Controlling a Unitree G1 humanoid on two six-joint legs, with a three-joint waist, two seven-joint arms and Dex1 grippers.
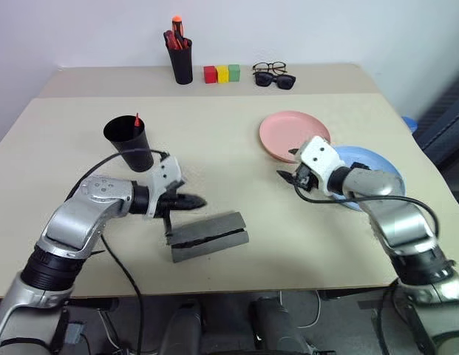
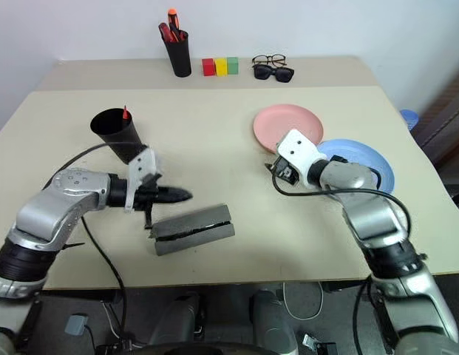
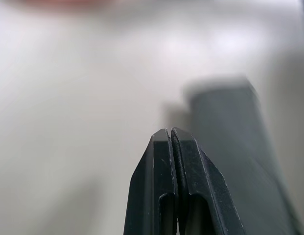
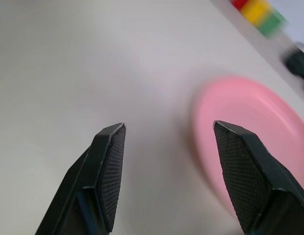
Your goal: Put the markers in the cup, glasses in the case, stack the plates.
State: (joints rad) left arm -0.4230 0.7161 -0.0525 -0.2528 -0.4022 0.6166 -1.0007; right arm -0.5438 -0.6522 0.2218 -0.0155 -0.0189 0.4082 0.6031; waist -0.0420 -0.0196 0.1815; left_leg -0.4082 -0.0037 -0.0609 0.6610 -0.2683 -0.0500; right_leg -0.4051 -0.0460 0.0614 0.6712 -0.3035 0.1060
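**Bystanders at the back of the bench**

A beige bench (image 1: 236, 222) is seen, with a seam running across it towards the rear. On the strip behind that seam, a straight-sided black pen holder (image 1: 182, 63) is stood upright near the wall, and a bunch of red-orange pens (image 1: 177, 35) is held in it, their ends rising above the rim. Just beside it, three small blocks are lined up touching: a red block (image 1: 210, 74), a yellow block (image 1: 222, 73) and a green block (image 1: 234, 72). Further along the same strip, black sunglasses (image 1: 275, 80) with dark lenses are laid flat.
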